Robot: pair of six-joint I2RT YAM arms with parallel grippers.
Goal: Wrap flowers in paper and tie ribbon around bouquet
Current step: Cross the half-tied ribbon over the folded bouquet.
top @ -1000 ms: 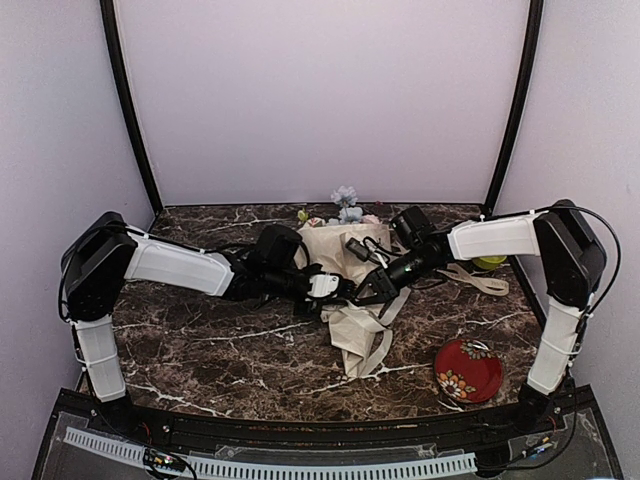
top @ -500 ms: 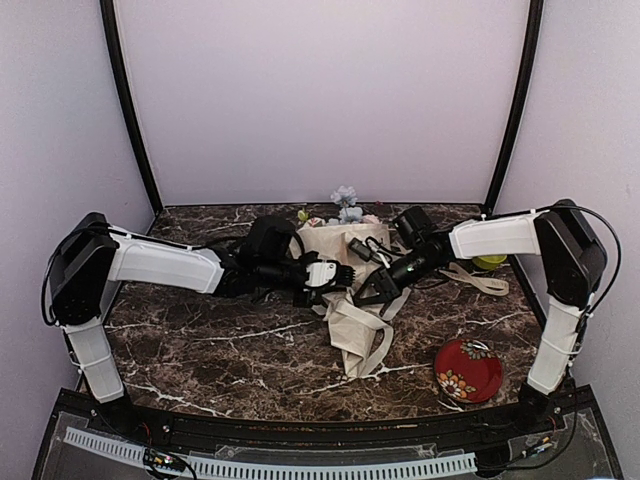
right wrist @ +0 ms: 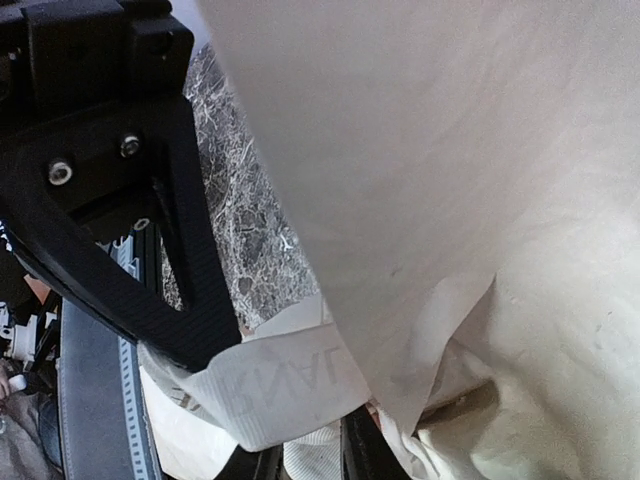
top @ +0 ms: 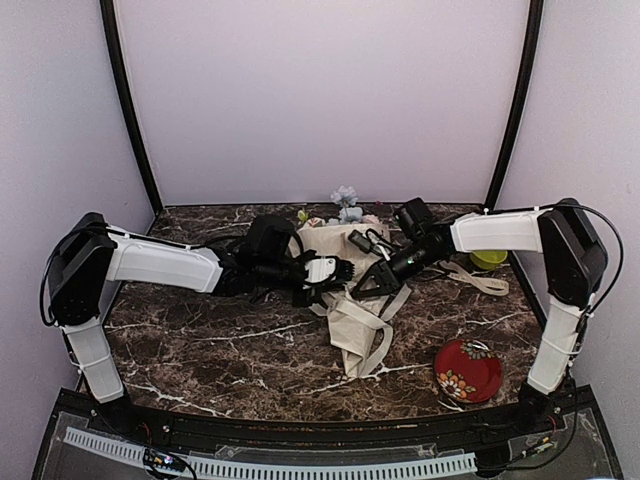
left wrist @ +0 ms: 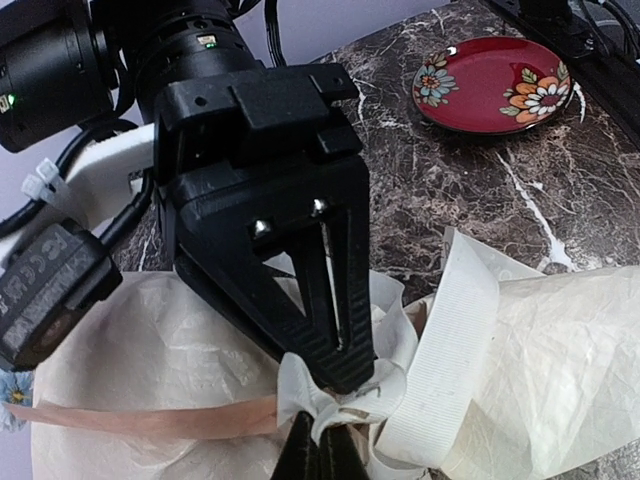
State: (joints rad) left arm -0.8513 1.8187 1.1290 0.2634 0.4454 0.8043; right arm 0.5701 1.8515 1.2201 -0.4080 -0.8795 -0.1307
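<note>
Left tool: The left tool (top: 342, 270), at the centre of the overhead view, had its fingertips pressed together on a fold of the flat cream-white fabric ribbon (left wrist: 440, 365).
Right tool: The black right tool (top: 360, 288), reaching in from the right of the frame, was part open at the same ribbon. In the left wrist view its tips sat just above those of the left tool.
Bouquet: The bouquet (top: 352, 325), a cone of crinkled cream paper (left wrist: 580, 360), lay on the dark marble worktop (top: 200, 340) at mid-frame, beneath both tools, its narrow end pointing toward the bottom of the picture.
Flowers: The small pale-blue and pink artificial flowers (top: 346, 203) showed at the cone's wide end, near the back wall.
Ribbon tail: One loose length trailed right across the worktop, under the right arm.
Plate: A round red plate with a floral pattern (top: 468, 370) sat at lower right, well apart from the bouquet.
Green item: A lime-green round thing (top: 489, 261) lay near the right edge, beside the ribbon tail.
</note>
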